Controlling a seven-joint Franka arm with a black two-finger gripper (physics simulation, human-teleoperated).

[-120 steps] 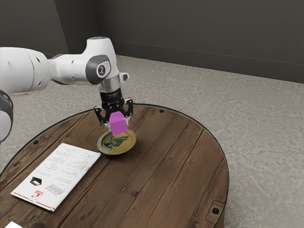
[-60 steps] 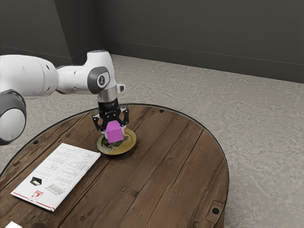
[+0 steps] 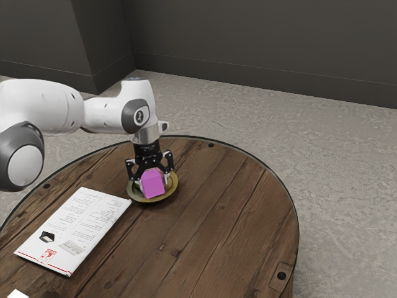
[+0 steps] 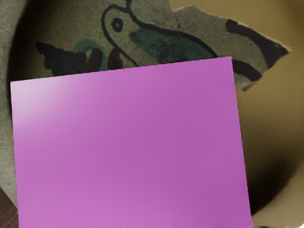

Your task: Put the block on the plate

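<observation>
Magenta block [image 3: 153, 187], smooth and flat-faced, is grasped by my black gripper [image 3: 153, 180], fingers parted to its width, one against each side; it is over the plate [image 3: 171, 189], contact with the base indeterminate. One face points toward the exterior camera; long axis not discernible. Plate round, ochre with a mottled grey-green area and dark line-drawing, on a table [image 3: 217, 217] of grained brown planks, printed white leaflet [image 3: 77, 226] nearby.
</observation>
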